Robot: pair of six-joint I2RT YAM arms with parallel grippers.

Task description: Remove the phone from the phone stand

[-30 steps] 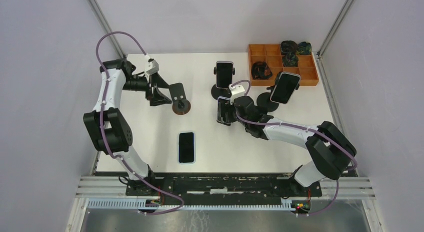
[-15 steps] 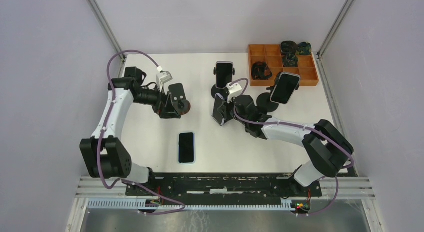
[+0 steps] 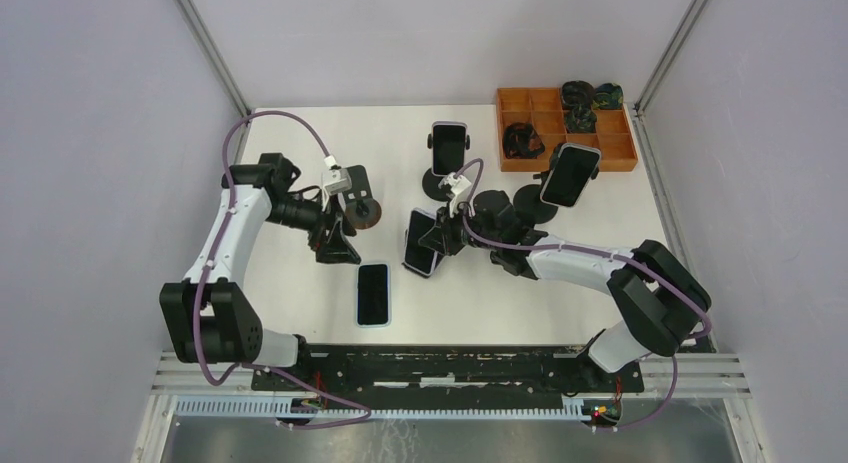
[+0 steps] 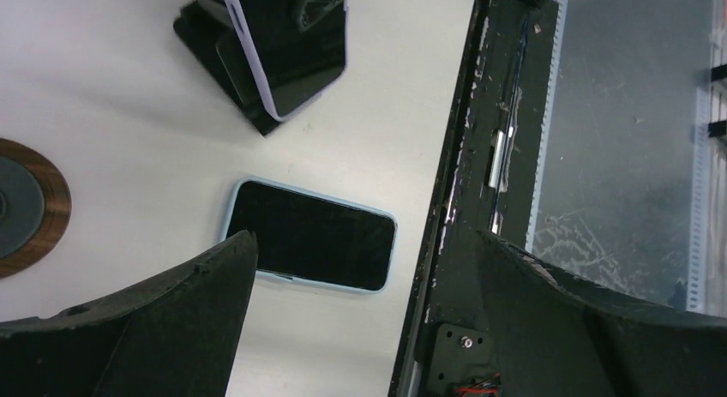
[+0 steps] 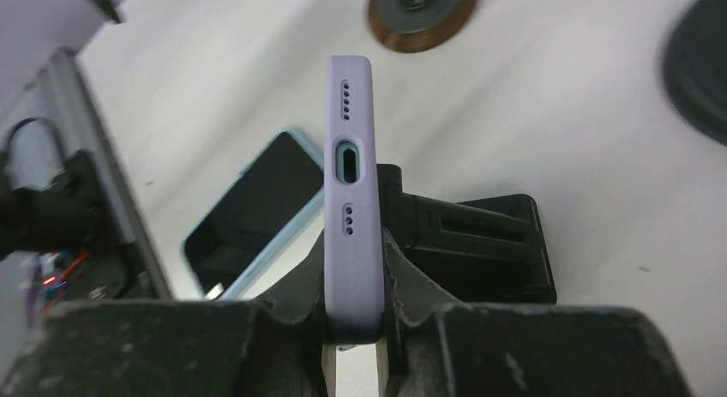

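Note:
My right gripper [image 3: 437, 235] [image 5: 353, 273] is shut on the lower end of a lavender-cased phone [image 3: 420, 242] [image 5: 351, 157], held on edge and tilted just above the table's middle. A low black phone stand [image 5: 467, 243] sits directly behind it; I cannot tell whether they touch. That phone and the black piece also show at the top of the left wrist view [image 4: 266, 63]. My left gripper [image 3: 337, 245] [image 4: 364, 243] hangs open and empty beside a wood-rimmed round stand base [image 3: 362, 213], above a blue-cased phone [image 3: 372, 294] [image 4: 310, 234] lying flat.
Two more phones [image 3: 449, 146] [image 3: 569, 174] stand upright in black stands [image 3: 437, 186] at the back. An orange compartment tray [image 3: 620, 148] with dark items fills the back right corner. The table's front rail [image 4: 454, 200] runs close to the flat phone.
My right gripper closed on the lavender phone and carried it left and toward the front. My left arm swung from the back left toward the centre, beside the round base.

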